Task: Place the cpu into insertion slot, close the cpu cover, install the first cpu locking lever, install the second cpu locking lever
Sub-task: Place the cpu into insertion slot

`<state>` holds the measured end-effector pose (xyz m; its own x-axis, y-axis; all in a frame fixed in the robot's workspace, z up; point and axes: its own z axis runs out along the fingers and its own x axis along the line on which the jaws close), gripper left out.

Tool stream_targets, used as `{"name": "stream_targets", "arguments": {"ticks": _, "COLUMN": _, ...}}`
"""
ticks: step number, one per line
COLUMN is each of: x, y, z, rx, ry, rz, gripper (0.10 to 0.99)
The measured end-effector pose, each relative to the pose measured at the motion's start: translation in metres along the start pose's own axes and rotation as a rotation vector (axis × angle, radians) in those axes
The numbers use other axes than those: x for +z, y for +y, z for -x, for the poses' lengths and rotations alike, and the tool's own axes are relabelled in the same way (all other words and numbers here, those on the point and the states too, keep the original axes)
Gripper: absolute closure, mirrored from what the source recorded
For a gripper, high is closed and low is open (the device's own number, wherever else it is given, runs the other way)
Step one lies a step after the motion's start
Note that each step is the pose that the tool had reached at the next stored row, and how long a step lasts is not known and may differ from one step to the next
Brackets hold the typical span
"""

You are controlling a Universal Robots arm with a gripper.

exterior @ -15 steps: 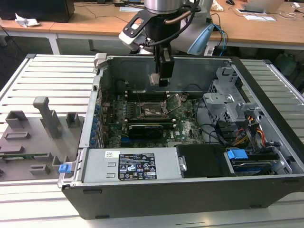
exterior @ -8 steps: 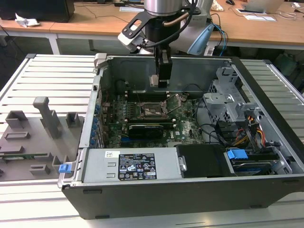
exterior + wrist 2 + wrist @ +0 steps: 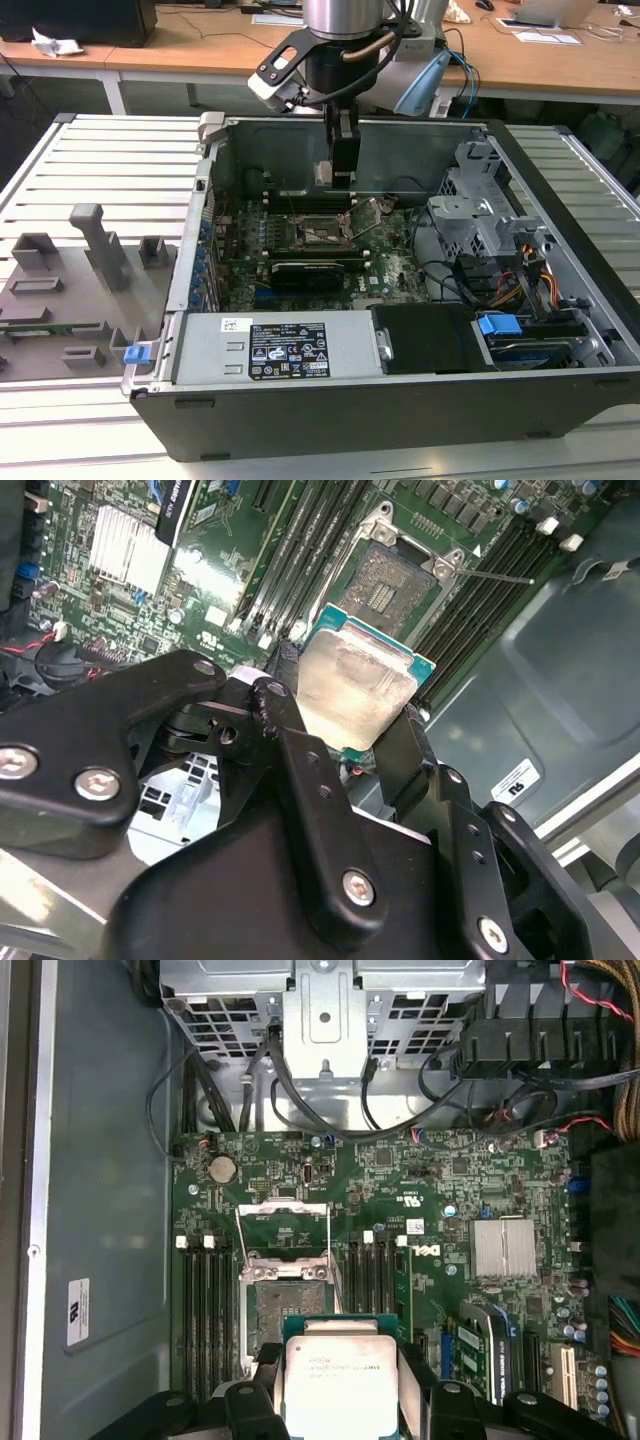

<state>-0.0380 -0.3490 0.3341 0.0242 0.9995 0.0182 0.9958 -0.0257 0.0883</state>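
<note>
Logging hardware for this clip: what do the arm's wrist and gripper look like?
The arm's wrist is a silver-grey cylinder over a black housing, with a pale blue cover beside it. A copper-coloured cable loops across the black part. The gripper is matte black, built of flat links with silver screws at the joints.

In the first wrist view, the picture's edge cuts off part of the cpu [image 3: 340, 1375], and the gripper [image 3: 342, 1400] clamping it covers two of its sides from you. In the second wrist view, the gripper's black links hide parts of the cpu's two sides. In the exterior view, the arm [image 3: 345, 20] is cut off at the top edge, and the insertion slot [image 3: 325, 232] is too small for you to make out its detail.
</note>
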Motion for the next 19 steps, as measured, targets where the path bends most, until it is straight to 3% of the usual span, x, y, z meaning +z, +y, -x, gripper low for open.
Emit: {"name": "stream_targets", "arguments": {"ticks": 19, "x": 0.0074, "y": -0.0007, "z": 0.0001, "rx": 0.001, "ry": -0.0001, "rz": 0.0, "gripper": 0.545}}
